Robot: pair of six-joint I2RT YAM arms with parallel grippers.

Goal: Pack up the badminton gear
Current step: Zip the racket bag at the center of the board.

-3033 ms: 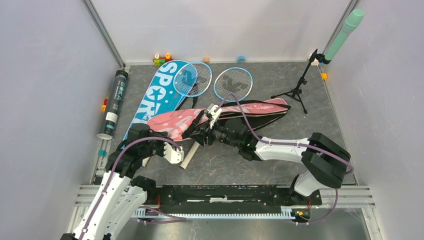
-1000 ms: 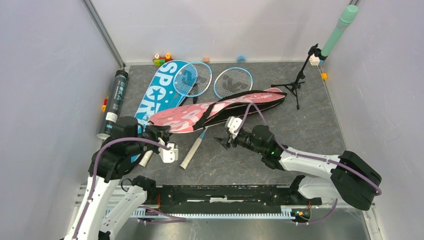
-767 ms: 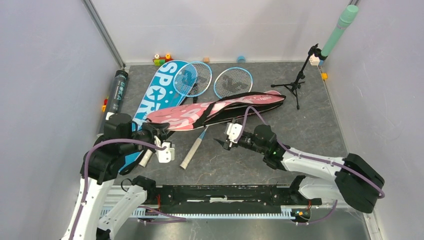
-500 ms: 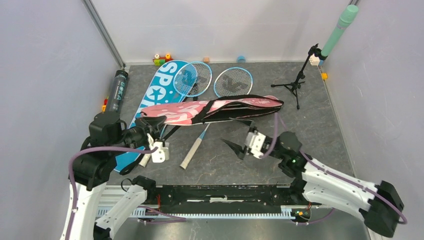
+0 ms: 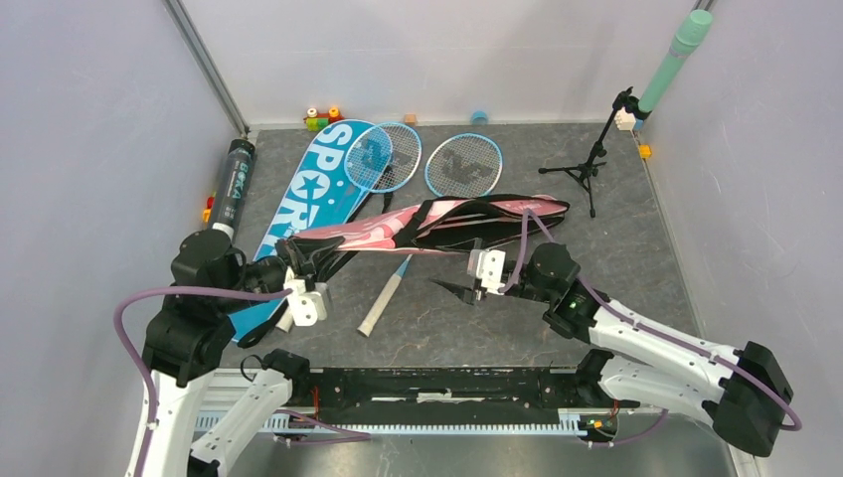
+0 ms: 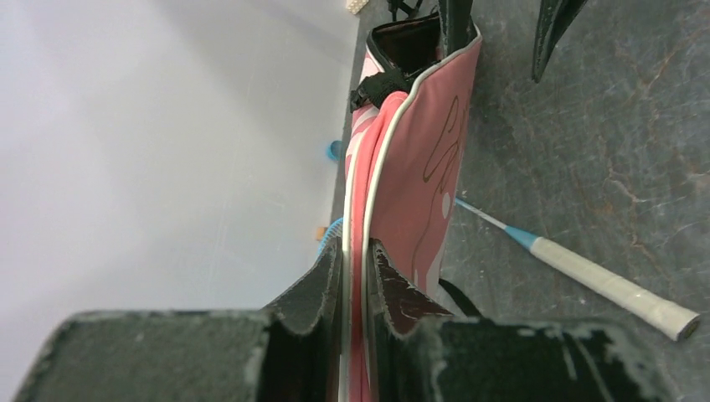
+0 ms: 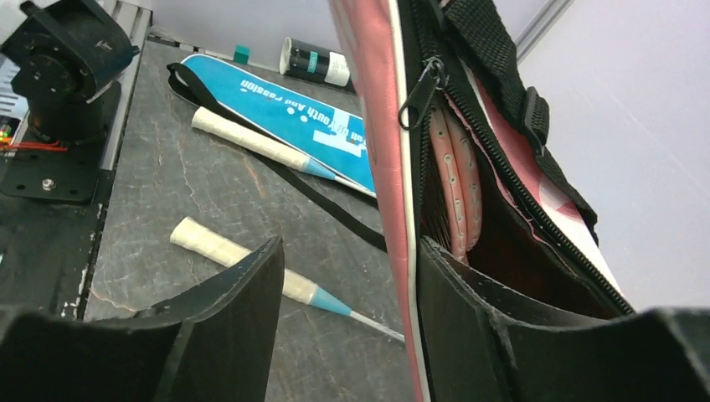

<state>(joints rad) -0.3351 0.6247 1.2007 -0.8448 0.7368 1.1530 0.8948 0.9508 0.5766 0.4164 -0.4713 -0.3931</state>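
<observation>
Across mid-table, pink racket bag [image 5: 447,214] is held raised, its near-left end clenched in left gripper [image 6: 356,255]; zip open, contents cannot be told. Right gripper [image 5: 449,289] jaws spread, empty, just beside the opening. Blue bag [image 5: 318,179] lies flat at left, lettered "SPOR"; dark tube [image 5: 227,199] beside it, print unreadable.

Pink bag [image 5: 368,231]: smooth cloth, woven black strap [image 7: 492,52], metal zip pull [image 7: 419,92]. Table [image 5: 636,238]: matt, stone-veined. Handle [image 6: 611,289]: white wrapped tape.
</observation>
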